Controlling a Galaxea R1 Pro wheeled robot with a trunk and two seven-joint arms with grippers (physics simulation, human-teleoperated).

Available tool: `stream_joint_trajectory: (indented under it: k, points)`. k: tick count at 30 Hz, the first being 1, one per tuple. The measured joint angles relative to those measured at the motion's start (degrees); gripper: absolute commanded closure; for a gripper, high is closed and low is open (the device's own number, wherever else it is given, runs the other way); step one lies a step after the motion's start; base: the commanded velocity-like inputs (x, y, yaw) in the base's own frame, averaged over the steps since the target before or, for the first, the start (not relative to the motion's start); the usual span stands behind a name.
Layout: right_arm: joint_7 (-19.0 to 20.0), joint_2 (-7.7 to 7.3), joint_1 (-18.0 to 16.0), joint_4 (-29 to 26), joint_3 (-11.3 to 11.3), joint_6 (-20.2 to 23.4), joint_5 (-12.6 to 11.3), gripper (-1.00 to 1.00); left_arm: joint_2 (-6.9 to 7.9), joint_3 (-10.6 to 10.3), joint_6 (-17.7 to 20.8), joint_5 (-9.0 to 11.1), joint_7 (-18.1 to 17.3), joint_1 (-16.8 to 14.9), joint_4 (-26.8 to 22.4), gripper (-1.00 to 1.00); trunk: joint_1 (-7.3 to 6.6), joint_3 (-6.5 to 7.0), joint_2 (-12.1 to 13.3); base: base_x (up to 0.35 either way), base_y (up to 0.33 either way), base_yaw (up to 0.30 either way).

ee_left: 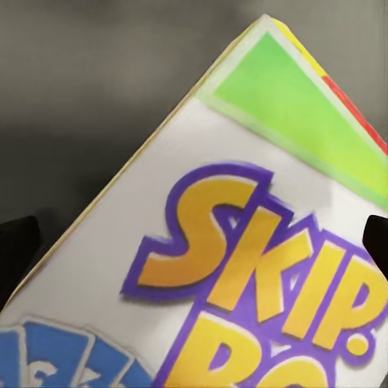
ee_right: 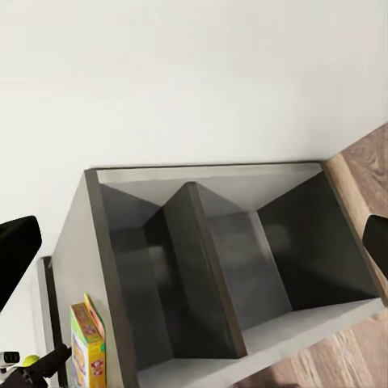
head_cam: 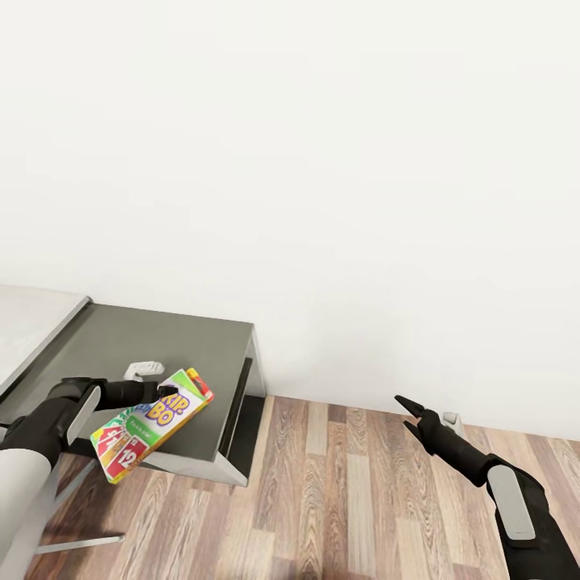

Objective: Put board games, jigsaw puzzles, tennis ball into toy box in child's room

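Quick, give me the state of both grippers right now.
Left gripper: open, just above the board game on the cabinet.
Right gripper: open, holding nothing, above the floor.

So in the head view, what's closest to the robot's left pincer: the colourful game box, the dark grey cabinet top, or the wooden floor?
1. White and green rectangular board game box, just under the open left pincer.
2. Dark grey cabinet top, just beneath.
3. Wood-plank floor, lower, to the right.

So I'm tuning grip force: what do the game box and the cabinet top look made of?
Game box: likely printed cardboard, smooth, thin edges and flat colour panels. Cabinet top: dark grey matte panel, probably laminate; uniform, no grain.
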Motion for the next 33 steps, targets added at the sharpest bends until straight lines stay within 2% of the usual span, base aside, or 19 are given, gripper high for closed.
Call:
stream_joint_trajectory:
  k: [13, 24, 33]
  points:
    - [0.0, 0.00, 0.0, 0.1, 0.0, 0.0, 0.0, -1.00, 0.00, 0.0, 0.0, 0.0, 0.0, 0.0, 0.0, -1.00, 0.00, 0.00, 0.0, 0.000, -0.027, -0.002]
    - [0.0, 0.00, 0.0, 0.1, 0.0, 0.0, 0.0, -1.00, 0.00, 0.0, 0.0, 0.0, 0.0, 0.0, 0.0, -1.00, 0.00, 0.53, 0.0, 0.000, 0.000, -0.153]
    - [0.0, 0.00, 0.0, 0.1, 0.0, 0.0, 0.0, -1.00, 0.36, 0.4, 0.0, 0.1, -0.3, 0.0, -1.3, -1.00, 0.00, 0.69, 0.0, 0.000, 0.000, -0.031]
